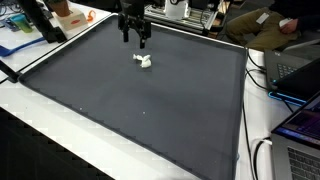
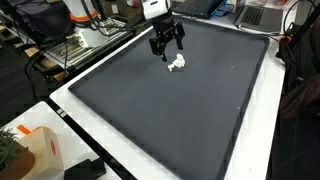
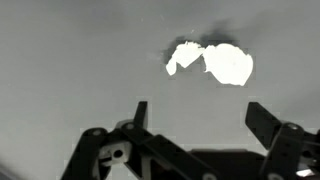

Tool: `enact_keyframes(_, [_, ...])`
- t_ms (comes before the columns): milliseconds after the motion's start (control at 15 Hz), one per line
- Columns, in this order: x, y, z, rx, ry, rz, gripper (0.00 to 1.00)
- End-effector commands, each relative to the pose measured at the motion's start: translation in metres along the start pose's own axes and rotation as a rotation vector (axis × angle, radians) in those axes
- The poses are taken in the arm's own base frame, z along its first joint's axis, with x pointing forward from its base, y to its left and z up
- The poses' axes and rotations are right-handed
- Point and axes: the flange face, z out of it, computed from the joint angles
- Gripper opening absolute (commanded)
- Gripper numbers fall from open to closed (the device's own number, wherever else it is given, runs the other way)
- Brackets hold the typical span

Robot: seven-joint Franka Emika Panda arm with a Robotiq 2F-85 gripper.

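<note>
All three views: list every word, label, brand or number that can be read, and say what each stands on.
No text can be read in any view.
On the white object: no marking shows.
On the dark mat: none.
On the whitish box: any print is too small and blurred to read.
On the laptop screen: lit, but too blurred to read.
On the gripper: no legible label.

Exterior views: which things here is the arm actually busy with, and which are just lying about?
Job in hand: small white lumpy object; black two-fingered metal gripper, open, hovering close above it; dark grey mat beneath.
Lying about: whitish box; open laptop.
</note>
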Motion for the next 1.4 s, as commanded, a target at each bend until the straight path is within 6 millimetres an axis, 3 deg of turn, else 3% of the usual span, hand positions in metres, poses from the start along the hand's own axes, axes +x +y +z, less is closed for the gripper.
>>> enact_keyframes(0, [0.001,0.001,-0.001,0.000,0.001,-0.002,1.00])
enact_keyframes(467, [0.011,0.006,0.001,0.024,-0.033,0.012,1.00])
enact_keyframes(733, [0.028,0.010,-0.009,0.088,-0.068,0.002,1.00])
enact_keyframes(1200, [0.059,0.036,-0.028,0.128,-0.186,0.005,1.00])
enact_keyframes(1333, [0.059,0.034,-0.025,0.107,-0.160,0.006,1.00])
